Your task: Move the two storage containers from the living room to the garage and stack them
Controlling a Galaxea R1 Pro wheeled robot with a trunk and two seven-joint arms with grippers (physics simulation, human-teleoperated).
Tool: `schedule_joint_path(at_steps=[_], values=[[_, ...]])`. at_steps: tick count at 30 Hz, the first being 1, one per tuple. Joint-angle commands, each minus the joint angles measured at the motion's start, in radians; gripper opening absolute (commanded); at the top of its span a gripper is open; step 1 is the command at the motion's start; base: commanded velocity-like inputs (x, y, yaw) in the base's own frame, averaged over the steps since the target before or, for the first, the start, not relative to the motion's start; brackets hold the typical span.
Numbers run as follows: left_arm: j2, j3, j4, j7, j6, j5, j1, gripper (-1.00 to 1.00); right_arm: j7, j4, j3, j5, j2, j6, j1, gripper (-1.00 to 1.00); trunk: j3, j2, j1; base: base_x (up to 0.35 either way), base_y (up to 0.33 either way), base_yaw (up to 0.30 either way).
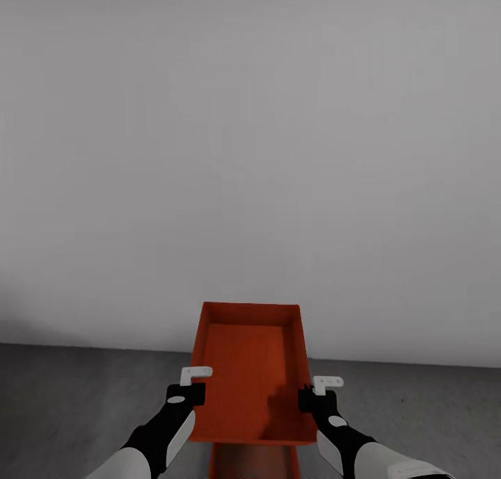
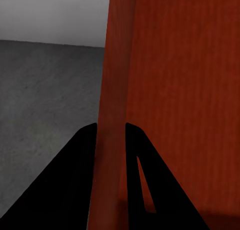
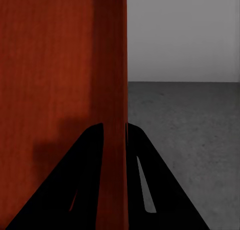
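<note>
I hold an orange-red storage container [image 1: 252, 368] level in front of me, above the dark grey concrete floor [image 1: 69, 402]. My left gripper [image 1: 191, 390] is shut on its left wall, whose rim [image 2: 111, 140] runs between the black fingers [image 2: 80, 160]. On the right wall, my right gripper [image 1: 309, 397] is shut too, the rim [image 3: 114, 140] pinched between its fingers [image 3: 142, 160]. Directly beneath the held bin, at the lower edge of the head view, a second orange-red storage container [image 1: 254, 461] peeks out; whether the two touch I cannot tell.
A plain pale grey wall [image 1: 250, 152] stands close ahead and meets the concrete floor in a straight line. Bare floor stretches to either side of the bins.
</note>
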Motion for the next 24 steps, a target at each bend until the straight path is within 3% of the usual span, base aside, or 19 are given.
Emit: schedule_joint_path(at_steps=[1,24], values=[[0.005,0.029,-0.001,0.011,0.006,0.019,-0.001,-1.0,0.004,-0.002,-0.043,-0.003,-0.012,-0.05,-0.001,-1.0,-0.004,-0.002,0.0,0.0,0.0,0.0],[0.006,0.03,-0.003,0.011,0.006,0.019,-0.001,-1.0,0.004,-0.002,-0.043,-0.005,-0.012,-0.05,-0.001,-1.0,-0.04,-0.002,0.0,0.0,-0.042,0.0]])
